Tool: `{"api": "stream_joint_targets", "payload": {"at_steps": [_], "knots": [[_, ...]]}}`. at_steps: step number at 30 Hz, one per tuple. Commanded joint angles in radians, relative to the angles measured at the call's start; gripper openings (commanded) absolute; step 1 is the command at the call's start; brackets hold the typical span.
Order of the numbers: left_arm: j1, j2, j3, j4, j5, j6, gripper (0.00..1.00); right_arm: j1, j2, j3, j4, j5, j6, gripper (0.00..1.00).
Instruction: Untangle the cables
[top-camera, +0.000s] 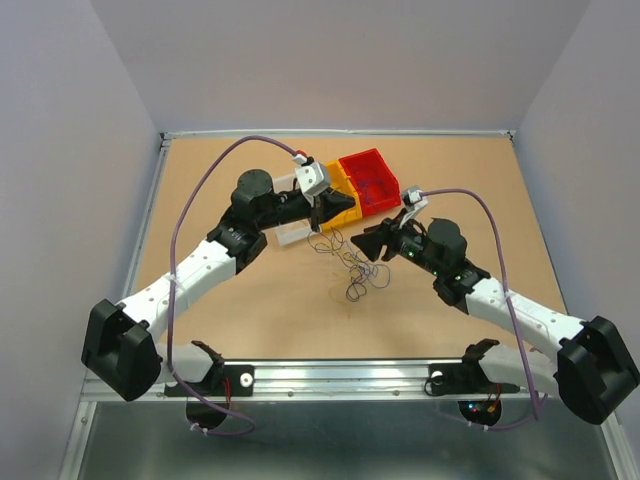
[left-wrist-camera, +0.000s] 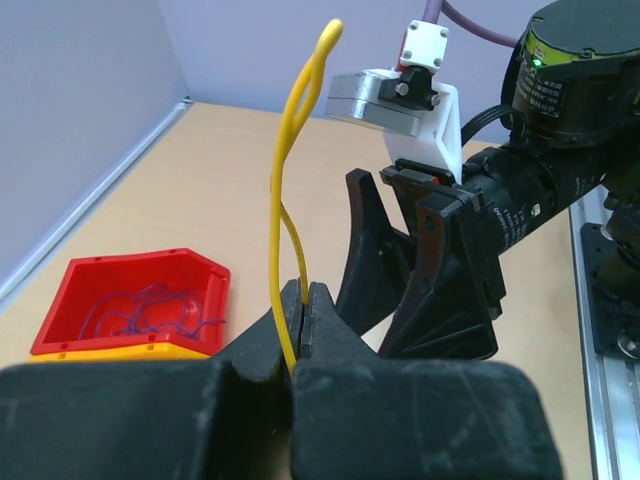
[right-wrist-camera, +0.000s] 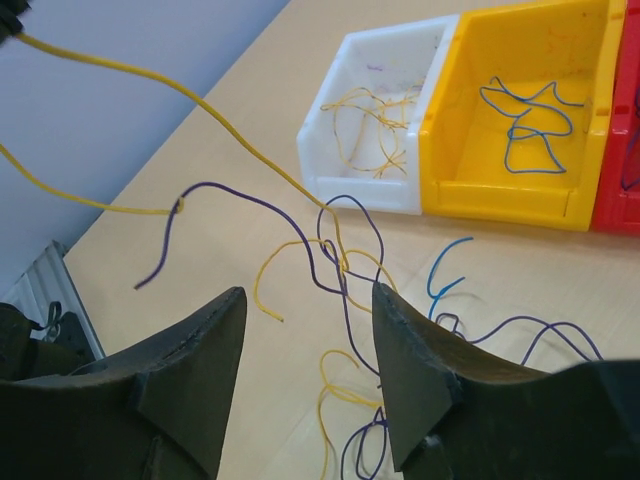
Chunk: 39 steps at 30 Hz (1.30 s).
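The cables (top-camera: 355, 270) lie as a loose tangle of thin yellow, purple and blue wires on the table between the two grippers. My left gripper (top-camera: 320, 210) is shut on a yellow wire (left-wrist-camera: 283, 190) and holds it above the table. In the right wrist view that yellow wire (right-wrist-camera: 190, 92) runs from the upper left down into the tangle (right-wrist-camera: 345, 265). My right gripper (top-camera: 362, 243) is open and empty, its jaws (right-wrist-camera: 310, 300) spread just above the tangle. The left jaws (left-wrist-camera: 303, 295) are pressed together on the wire.
Three bins stand in a row behind the tangle. The white bin (right-wrist-camera: 360, 190) holds yellow wires, the yellow bin (right-wrist-camera: 500, 200) holds a blue wire, and the red bin (left-wrist-camera: 130, 305) holds purple wires. The right gripper's body (left-wrist-camera: 420, 270) is close to the left jaws.
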<state>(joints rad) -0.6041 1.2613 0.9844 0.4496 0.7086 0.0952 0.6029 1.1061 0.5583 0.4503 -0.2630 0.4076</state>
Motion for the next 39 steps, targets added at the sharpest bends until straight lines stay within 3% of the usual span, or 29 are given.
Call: {"api": "stream_joint_targets", "payload": {"at_steps": [1, 12, 20, 25, 30, 36, 38, 39], "knots": [[-0.036, 0.0, 0.068, 0.001, -0.041, 0.02, 0.0, 0.014, -0.011, -0.02, 0.094, -0.015, -0.039, 0.57], [-0.054, 0.01, 0.114, -0.014, -0.078, 0.017, 0.0, 0.047, 0.069, -0.011, 0.172, -0.068, -0.066, 0.5], [-0.062, 0.015, 0.154, -0.035, -0.08, 0.011, 0.0, 0.075, 0.119, 0.009, 0.188, 0.025, -0.085, 0.48], [-0.068, -0.005, 0.165, -0.046, -0.084, 0.008, 0.0, 0.075, 0.147, 0.031, 0.195, 0.071, -0.09, 0.42], [-0.071, -0.022, 0.177, -0.057, -0.083, 0.001, 0.0, 0.075, 0.169, 0.034, 0.226, 0.088, -0.092, 0.29], [-0.071, -0.03, 0.194, -0.077, -0.074, -0.015, 0.0, 0.077, 0.161, 0.02, 0.252, 0.105, -0.087, 0.3], [-0.071, -0.034, 0.194, -0.08, -0.083, -0.015, 0.0, 0.075, 0.135, 0.011, 0.254, 0.113, -0.087, 0.37], [-0.072, -0.033, 0.194, -0.081, -0.087, -0.015, 0.0, 0.077, 0.117, -0.003, 0.254, 0.114, -0.089, 0.46]]}}
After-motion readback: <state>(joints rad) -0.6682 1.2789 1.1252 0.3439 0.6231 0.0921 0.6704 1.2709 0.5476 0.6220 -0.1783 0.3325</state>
